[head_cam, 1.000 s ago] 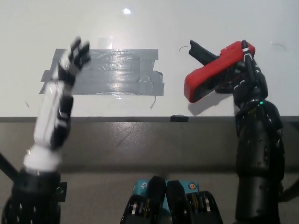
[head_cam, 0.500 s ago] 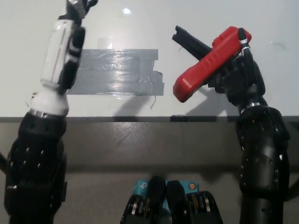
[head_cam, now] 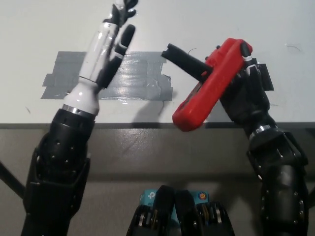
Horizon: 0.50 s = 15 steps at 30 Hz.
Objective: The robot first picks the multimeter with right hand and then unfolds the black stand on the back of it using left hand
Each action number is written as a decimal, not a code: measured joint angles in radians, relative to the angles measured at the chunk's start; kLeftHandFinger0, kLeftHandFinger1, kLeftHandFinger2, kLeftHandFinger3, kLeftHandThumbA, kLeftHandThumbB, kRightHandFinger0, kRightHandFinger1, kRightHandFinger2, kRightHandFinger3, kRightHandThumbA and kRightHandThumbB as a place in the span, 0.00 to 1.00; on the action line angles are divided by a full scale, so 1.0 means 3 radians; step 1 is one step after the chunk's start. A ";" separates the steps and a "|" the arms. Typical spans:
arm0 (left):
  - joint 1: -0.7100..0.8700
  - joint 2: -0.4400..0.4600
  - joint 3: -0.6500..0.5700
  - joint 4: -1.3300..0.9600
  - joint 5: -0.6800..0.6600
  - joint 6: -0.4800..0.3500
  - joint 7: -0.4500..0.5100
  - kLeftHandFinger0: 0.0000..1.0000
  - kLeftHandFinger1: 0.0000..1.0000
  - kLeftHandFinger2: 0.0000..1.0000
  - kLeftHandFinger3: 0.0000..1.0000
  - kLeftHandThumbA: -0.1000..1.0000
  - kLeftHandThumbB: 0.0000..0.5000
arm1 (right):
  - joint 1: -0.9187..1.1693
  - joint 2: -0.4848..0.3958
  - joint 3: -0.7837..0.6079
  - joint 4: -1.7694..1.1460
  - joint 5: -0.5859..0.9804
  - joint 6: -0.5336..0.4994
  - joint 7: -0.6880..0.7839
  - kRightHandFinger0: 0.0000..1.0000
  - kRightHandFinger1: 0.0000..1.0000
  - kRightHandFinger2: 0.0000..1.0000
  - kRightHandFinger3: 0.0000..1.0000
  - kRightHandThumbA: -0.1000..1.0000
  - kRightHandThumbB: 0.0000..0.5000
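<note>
Fingers of the black right hand (head_cam: 243, 96) wrap the red multimeter (head_cam: 210, 83), holding it tilted above the white table (head_cam: 275, 29) near its front edge. Beside it, over the grey tape patch (head_cam: 140, 81), the white left hand (head_cam: 112, 42) reaches with fingers loosely apart, holding nothing. Rigid and fairly light, the meter probably has a grippy casing; its black stand (head_cam: 184, 60), already jutting out, offers the free tip to pull.
</note>
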 measured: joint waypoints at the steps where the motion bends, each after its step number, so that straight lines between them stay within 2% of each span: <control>1: -0.0004 -0.0002 -0.0009 0.0000 0.0011 0.0008 0.0000 1.00 1.00 1.00 1.00 1.00 0.53 | 0.0009 -0.0008 0.0029 -0.0019 0.0042 0.0001 0.0031 0.00 0.37 0.95 0.95 0.00 0.30; 3: -0.0023 -0.0009 -0.0045 0.0003 0.0047 0.0026 0.0000 1.00 1.00 1.00 1.00 1.00 0.57 | 0.0035 -0.0044 0.0096 -0.0082 0.0155 0.0007 0.0114 0.00 0.38 0.95 0.95 0.00 0.31; 7: -0.0084 -0.0010 -0.0108 0.0003 0.0102 0.0063 -0.0009 1.00 1.00 1.00 1.00 1.00 0.56 | 0.0048 -0.0104 0.0177 -0.0187 0.0351 0.0013 0.0268 0.00 0.27 0.85 0.80 0.00 0.32; 9: -0.0120 -0.0017 -0.0154 0.0003 0.0130 0.0073 -0.0031 1.00 1.00 1.00 1.00 1.00 0.59 | 0.0051 -0.0116 0.0198 -0.0254 0.0461 0.0013 0.0342 0.00 0.27 0.85 0.81 0.00 0.29; 14: -0.0136 -0.0089 -0.0204 -0.0006 0.0158 0.0106 -0.0065 1.00 1.00 1.00 1.00 1.00 0.52 | 0.0053 -0.0142 0.0252 -0.0364 0.0664 0.0014 0.0483 0.00 0.25 0.85 0.83 0.00 0.30; 15: -0.0136 -0.0100 -0.0211 -0.0014 0.0161 0.0110 -0.0079 1.00 1.00 1.00 1.00 1.00 0.53 | 0.0053 -0.0150 0.0259 -0.0372 0.0694 0.0014 0.0497 0.00 0.25 0.85 0.83 0.00 0.29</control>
